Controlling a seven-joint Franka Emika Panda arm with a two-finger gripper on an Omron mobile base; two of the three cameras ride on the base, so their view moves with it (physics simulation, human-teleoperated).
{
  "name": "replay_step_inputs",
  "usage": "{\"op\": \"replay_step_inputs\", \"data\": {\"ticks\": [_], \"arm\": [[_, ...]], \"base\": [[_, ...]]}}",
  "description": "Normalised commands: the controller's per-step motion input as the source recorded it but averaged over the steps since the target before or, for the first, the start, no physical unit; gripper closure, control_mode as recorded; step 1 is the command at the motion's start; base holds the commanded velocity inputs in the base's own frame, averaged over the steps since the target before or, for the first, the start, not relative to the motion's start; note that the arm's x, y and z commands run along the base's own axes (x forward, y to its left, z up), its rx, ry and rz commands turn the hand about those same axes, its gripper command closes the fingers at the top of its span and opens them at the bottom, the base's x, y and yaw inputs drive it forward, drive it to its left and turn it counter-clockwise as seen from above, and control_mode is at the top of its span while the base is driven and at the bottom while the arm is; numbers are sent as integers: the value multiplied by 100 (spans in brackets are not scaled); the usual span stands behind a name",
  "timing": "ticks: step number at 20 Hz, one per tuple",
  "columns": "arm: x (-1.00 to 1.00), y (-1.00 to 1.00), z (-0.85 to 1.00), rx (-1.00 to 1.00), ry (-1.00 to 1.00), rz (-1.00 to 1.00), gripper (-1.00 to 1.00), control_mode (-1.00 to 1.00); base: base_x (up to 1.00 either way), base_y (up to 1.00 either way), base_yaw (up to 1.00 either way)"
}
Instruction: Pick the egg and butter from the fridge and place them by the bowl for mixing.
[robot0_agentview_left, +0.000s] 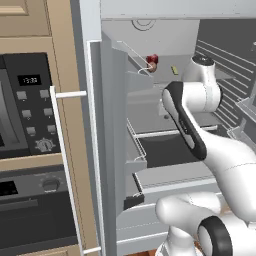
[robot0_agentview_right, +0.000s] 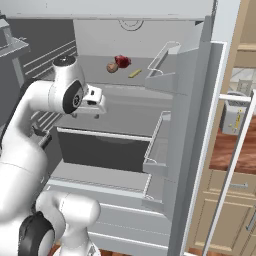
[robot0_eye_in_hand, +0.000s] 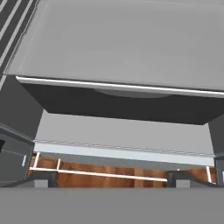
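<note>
The reach into the open fridge (robot0_agentview_right: 195, 100) had just begun: the claw (robot0_eye_in_hand: 111, 177) gaped wide and empty below the butter (robot0_agentview_right: 134, 73), needing to rise toward it.

Fridge (robot0_agentview_right: 190, 100) is wide open, butter (robot0_agentview_right: 134, 74) on the upper shelf next to what looks like an egg (robot0_agentview_right: 112, 67), arm reaching in.

Left base view: from behind-left of the white arm (robot0_agentview_left: 200, 140), facing into the open tall grey fridge (robot0_agentview_left: 160, 107). Right base view: same fridge interior from behind-right. Hand view: close, angled down over a pale grey shelf (robot0_eye_in_hand: 122, 48).
</note>
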Motion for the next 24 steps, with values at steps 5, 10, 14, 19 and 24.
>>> {"op": "replay_step_inputs", "data": {"ticks": [5,10,14,19,24], "arm": [[-5,0,22,0,-37,0,-100,-100],[0,0,40,0,-26,0,-100,-100],[1,0,56,0,-10,-2,-100,-100],[1,0,64,0,0,-1,-100,-100],[0,0,64,0,0,0,-100,-100]], "base": [[0,0,0],[0,0,0],[0,0,0],[0,0,0],[0,0,0]]}}
